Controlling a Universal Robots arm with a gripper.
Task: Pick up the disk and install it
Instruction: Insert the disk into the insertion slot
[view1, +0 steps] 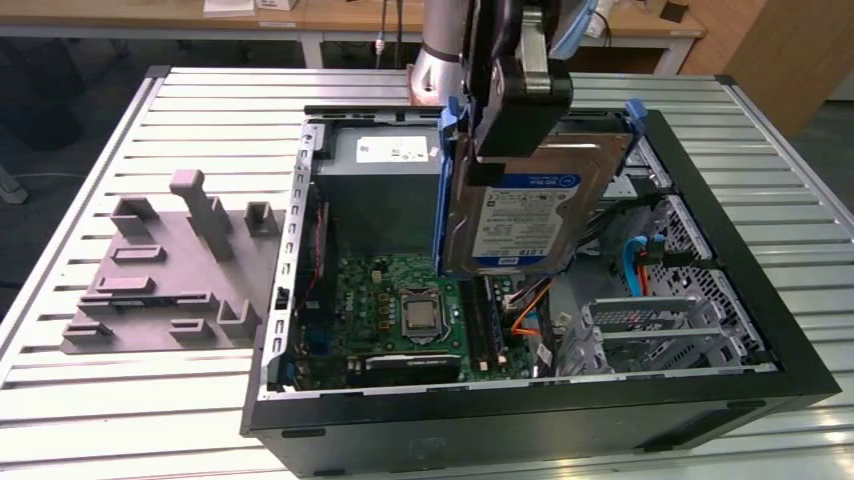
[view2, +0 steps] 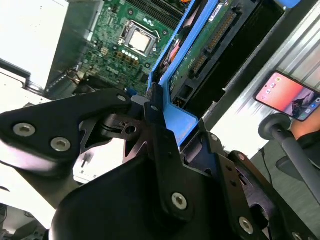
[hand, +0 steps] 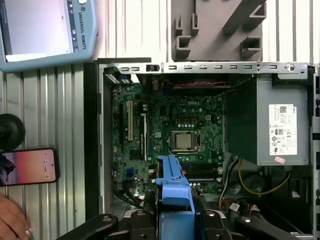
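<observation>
The disk (view1: 527, 215), a silver hard drive with a blue-and-white label and a blue carrier frame, hangs on edge above the open computer case (view1: 787, 360). It sits over the middle of the case, between the grey power supply and the drive cage. My gripper (view1: 514, 135) is shut on the disk's upper end. In the second wrist view the black fingers (view2: 156, 125) clamp the blue frame (view2: 182, 125), and the disk's green circuit board (view2: 220, 30) faces the camera. In the first wrist view the blue frame (hand: 175, 192) stands over the motherboard (hand: 175, 125).
A grey power supply box (view1: 380, 175) with a white sticker fills the case's far corner. A perforated metal drive cage (view1: 667, 330) sits at the exterior view's right. A grey moulded fixture (view1: 167, 270) lies on the slatted table. A phone (hand: 27, 167), a hand (hand: 12, 220) and a pendant (hand: 45, 30) lie beside the case.
</observation>
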